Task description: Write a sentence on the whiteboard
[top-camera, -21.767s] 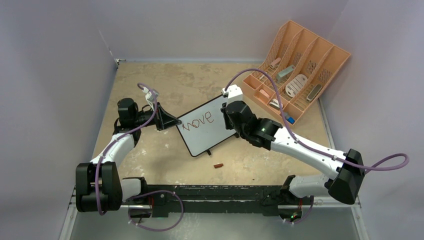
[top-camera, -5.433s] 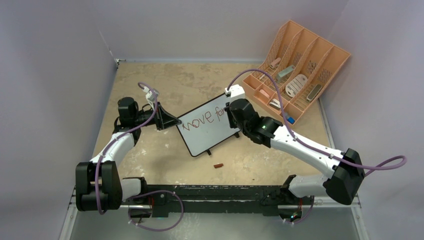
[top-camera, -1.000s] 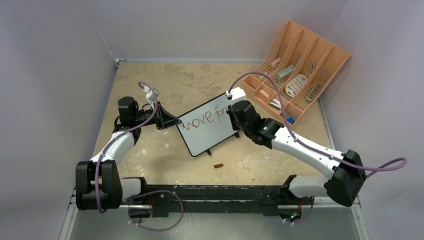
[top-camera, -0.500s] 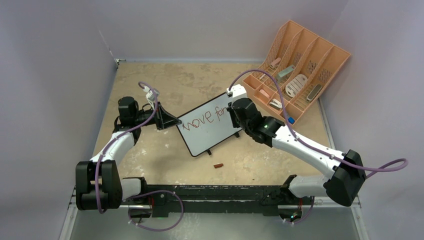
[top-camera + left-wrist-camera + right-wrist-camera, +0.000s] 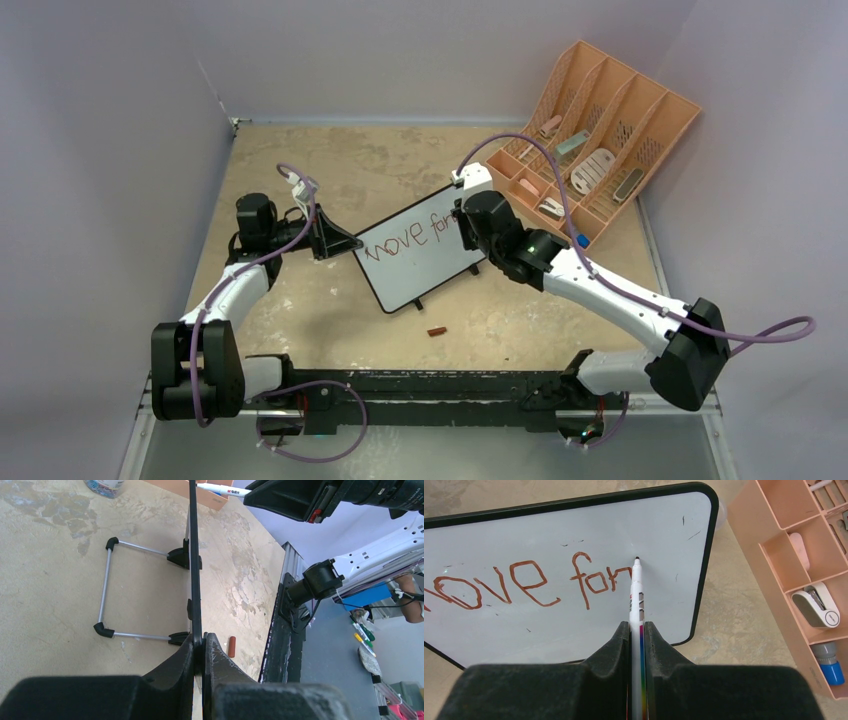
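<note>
Mottled tabletop, your whiteboard propped dead ahead of the right tool, which is clenched on the marker, tip just past "for", blank space rightward; left tool pinches the board's edge.

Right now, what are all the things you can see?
whiteboard: one, white with black frame, standing mid-table
writing: "move for", reddish-brown, on the whiteboard
marker: one, white, tip at the whiteboard
organizer: one, peach, far right corner
small items: several, white, pink, grey, blue, in organizer compartments
small piece: one, reddish-brown, on table before the whiteboard
table: one, beige
left arm: one, white and black, jaws shut on whiteboard's edge
right arm: one, white and black, jaws shut on marker
</note>
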Controlling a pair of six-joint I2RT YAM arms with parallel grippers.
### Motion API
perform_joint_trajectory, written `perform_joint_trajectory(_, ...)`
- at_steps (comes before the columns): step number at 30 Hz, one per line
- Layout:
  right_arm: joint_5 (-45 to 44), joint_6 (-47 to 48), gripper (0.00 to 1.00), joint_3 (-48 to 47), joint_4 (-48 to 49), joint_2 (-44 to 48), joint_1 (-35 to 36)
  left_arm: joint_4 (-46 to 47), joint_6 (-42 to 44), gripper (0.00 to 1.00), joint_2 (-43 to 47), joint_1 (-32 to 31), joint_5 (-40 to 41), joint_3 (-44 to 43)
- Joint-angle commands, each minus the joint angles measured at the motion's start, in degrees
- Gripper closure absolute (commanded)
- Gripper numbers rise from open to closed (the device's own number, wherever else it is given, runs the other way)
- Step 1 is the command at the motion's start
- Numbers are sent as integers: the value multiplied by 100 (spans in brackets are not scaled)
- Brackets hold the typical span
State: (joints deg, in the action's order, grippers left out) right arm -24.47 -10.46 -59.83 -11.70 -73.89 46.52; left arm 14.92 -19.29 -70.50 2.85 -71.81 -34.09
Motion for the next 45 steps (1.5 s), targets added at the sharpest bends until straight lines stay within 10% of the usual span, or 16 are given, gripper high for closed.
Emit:
perform_joint_trajectory(1,-58,-15,100,16,113,64,-51,2,268,100,-49,-50,0,-133)
perform_joint_trajectory(45,-133,129,100,-162,201,10,-182,-164,338,100,-100,-48,-59,-203)
